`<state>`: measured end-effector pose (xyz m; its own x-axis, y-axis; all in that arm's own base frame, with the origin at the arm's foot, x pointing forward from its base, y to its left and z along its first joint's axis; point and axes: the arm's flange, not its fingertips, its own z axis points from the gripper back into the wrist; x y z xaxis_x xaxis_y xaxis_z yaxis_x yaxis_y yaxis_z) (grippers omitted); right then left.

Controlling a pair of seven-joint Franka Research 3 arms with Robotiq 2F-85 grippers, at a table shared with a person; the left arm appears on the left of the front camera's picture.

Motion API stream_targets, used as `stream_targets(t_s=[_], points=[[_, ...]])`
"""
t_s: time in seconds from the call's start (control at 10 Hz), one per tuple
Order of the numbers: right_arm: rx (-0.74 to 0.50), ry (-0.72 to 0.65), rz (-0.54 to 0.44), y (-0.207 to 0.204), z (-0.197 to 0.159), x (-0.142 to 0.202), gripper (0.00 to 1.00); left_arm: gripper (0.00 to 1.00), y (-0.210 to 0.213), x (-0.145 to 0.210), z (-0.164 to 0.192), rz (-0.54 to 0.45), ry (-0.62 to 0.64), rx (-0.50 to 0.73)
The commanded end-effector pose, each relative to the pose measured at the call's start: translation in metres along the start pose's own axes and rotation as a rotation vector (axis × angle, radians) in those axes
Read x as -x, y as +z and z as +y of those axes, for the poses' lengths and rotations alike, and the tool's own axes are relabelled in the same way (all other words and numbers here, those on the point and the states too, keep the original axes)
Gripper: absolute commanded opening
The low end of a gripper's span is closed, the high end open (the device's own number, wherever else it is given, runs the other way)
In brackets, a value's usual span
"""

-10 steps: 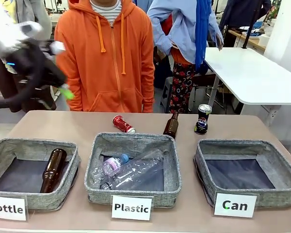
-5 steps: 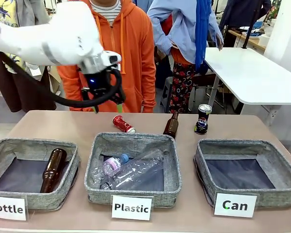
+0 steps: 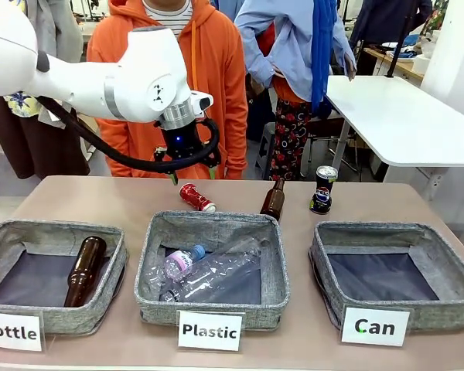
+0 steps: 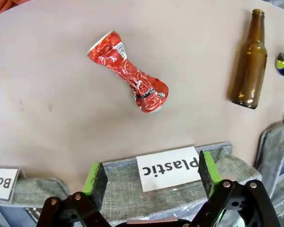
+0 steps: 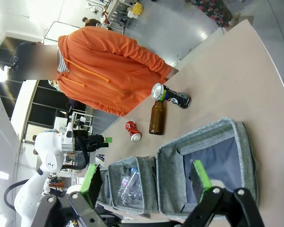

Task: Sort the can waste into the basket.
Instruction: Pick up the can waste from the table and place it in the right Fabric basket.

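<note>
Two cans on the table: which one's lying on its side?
The crushed red can, behind the Plastic bin, nearest the open left gripper. The dark can stands upright, farther right past the brown bottle.

On the table point(image 3: 62, 201) three bins line the near edge: the Bottle bin point(image 3: 31, 230) at left with a lying bottle point(image 3: 85, 270) in it, the Plastic bin point(image 3: 216, 222) in the middle holding plastic bottles point(image 3: 209, 274), and the Can basket point(image 3: 387, 230) at right, while on the far side sit, left to right, a crushed can point(image 3: 196, 198), a lying bottle point(image 3: 273, 199) and an upright can point(image 3: 322, 189).
</note>
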<state>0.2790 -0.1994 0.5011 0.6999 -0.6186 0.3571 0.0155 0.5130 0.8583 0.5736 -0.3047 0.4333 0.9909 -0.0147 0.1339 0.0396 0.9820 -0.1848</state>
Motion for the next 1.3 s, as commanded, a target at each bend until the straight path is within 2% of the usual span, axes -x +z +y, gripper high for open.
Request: stream_targets(t_s=[0.0,0.1,0.2,0.3,0.5,0.7,0.9,1.0,1.2], points=[[-0.029,0.023,-0.018,-0.002,-0.001,-0.002,1.00,1.00,0.006,0.004,0.009,0.010,-0.049,-0.009],[-0.029,0.023,-0.018,-0.002,-0.001,-0.002,1.00,1.00,0.000,0.000,0.000,0.000,0.000,0.000],[-0.029,0.023,-0.018,-0.002,-0.001,-0.002,1.00,1.00,-0.008,-0.012,-0.006,0.024,0.455,0.108],[-0.029,0.023,-0.018,-0.002,-0.001,-0.002,1.00,1.00,-0.019,-0.015,-0.011,-0.011,0.661,0.140],[-0.029,0.023,-0.018,-0.002,-0.001,-0.002,1.00,1.00,-0.031,-0.009,-0.022,-0.156,0.913,0.148],[-0.029,0.023,-0.018,-0.002,-0.001,-0.002,1.00,1.00,-0.034,-0.008,-0.022,-0.237,0.953,0.108],[-0.029,0.023,-0.018,-0.002,-0.001,-0.002,1.00,1.00,-0.010,0.001,0.010,-0.266,0.925,0.160],[-0.029,0.023,-0.018,-0.002,-0.001,-0.002,1.00,1.00,0.021,0.020,0.054,-0.221,0.782,0.194],[-0.029,0.023,-0.018,-0.002,-0.001,-0.002,1.00,1.00,0.095,0.068,0.145,-0.269,0.547,0.188]])
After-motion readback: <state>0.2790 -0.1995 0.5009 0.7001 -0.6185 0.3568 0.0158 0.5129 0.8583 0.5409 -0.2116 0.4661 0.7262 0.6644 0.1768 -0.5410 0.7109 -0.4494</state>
